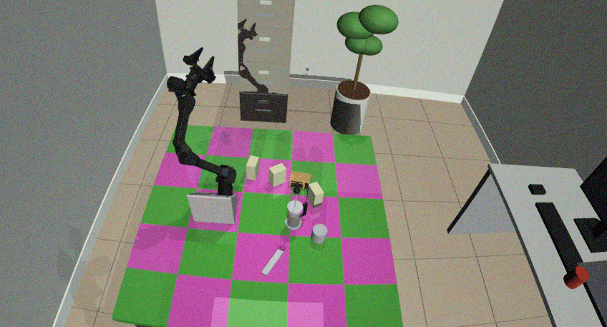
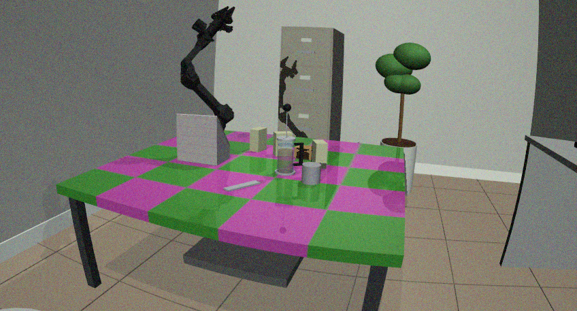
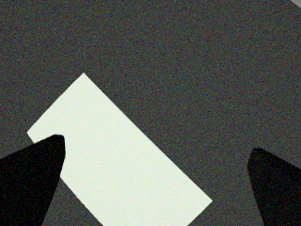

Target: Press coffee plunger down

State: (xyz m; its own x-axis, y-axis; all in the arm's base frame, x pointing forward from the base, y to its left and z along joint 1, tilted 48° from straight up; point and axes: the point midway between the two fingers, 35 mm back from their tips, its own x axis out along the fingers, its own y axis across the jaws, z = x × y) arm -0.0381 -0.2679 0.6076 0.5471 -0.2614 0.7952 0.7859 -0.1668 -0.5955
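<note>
The coffee press (image 1: pixel 293 215) (image 2: pixel 285 156) stands upright on the checkered table, a clear cylinder with a round grey base and a black handle on its right side. Its plunger rod is raised, with the black knob (image 1: pixel 296 190) (image 2: pixel 286 107) high above the lid. My gripper (image 1: pixel 207 52) (image 2: pixel 233 18) (image 3: pixel 160 153) is open and empty. It is raised high above the table at the left, well away from the press. The wrist view shows both fingertips wide apart, with no part of the press.
A grey cylinder (image 1: pixel 319 233) (image 2: pixel 311 173) stands close to the press at front right. Cream blocks (image 1: pixel 252 168) (image 1: pixel 277 174) (image 1: pixel 315 194) and an orange-brown object (image 1: pixel 300 179) stand behind it. A flat light bar (image 1: pixel 272 261) (image 2: pixel 241 185) lies in front. A white panel (image 1: pixel 212 209) (image 2: pixel 196 139) stands by the arm's base.
</note>
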